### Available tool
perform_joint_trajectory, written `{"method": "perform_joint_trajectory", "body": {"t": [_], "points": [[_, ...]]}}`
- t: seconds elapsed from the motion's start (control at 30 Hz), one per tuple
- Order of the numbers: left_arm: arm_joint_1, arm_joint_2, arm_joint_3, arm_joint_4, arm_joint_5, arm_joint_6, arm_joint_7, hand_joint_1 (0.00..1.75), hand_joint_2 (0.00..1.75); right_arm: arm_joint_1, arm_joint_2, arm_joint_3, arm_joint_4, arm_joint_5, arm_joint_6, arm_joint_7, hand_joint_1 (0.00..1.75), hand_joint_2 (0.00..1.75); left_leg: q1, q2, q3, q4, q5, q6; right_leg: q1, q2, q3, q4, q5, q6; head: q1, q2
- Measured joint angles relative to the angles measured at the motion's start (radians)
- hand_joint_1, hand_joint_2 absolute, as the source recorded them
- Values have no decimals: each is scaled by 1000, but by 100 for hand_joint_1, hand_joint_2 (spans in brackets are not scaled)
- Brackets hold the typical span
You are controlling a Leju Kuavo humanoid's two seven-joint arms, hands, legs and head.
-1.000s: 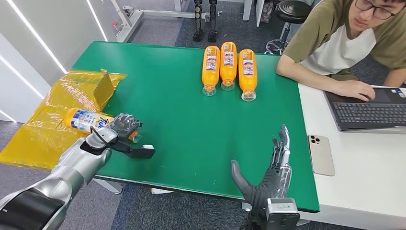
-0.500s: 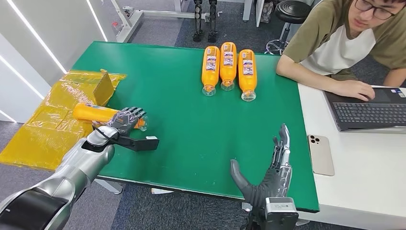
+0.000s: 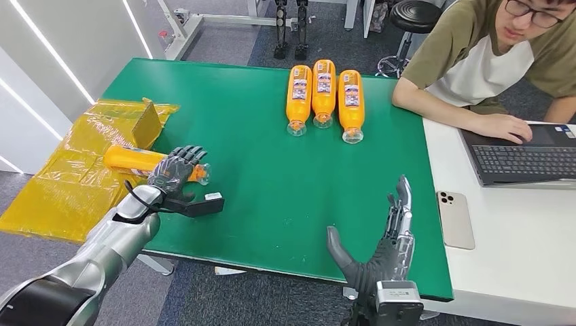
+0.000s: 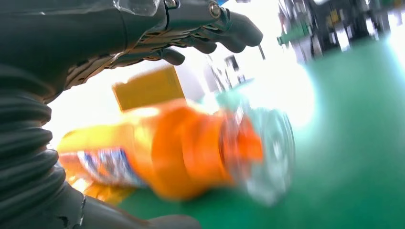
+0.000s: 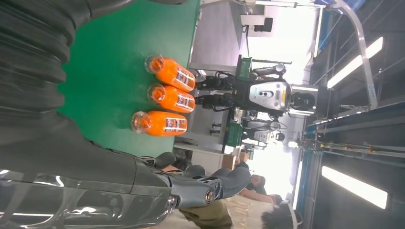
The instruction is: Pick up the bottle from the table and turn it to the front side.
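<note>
The left hand (image 3: 175,171) was seen cupped over the neck end of the orange bottle (image 3: 132,159), fingers spread above it; an actual grip could not be confirmed. The bottle was laid on its side at the green table's (image 3: 272,176) left edge, partly over yellow plastic wrap (image 3: 75,170). The right hand (image 3: 390,238) was held flat and unladen at the near edge.

Blurred orange bottle (image 4: 181,148) lying on green bench (image 4: 353,143), clear cap end toward 3 o'clock; left hand (image 4: 157,28) arched above, fingers (image 4: 229,36) spread.
</note>
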Motion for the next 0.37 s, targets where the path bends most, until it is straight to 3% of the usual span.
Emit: {"method": "perform_joint_trajectory", "body": {"t": [0.13,0.23,0.33,0.37], "points": [[4,0,20,0,19,51,-16,0,175,0,0,0,-1,2,0,-3,0,175,0,0,0,0,0,0,0,0,0,0,0,0,0,0],[47,-6,191,-61,163,234,-171,0,175,4,5,-9,-2,8,0,-29,0,175,0,1,0,0,0,0,0,0,0,0,0,0,0,0],[92,-33,400,-162,269,263,-330,0,175,6,7,-13,-2,-6,0,-50,0,175,0,2,0,0,0,0,0,1,-1,0,0,0,0,0],[99,-38,435,-179,289,264,-353,0,175,6,7,-13,-2,-9,0,-53,0,175,0,2,0,0,0,0,0,2,-1,0,0,0,0,0]]}}
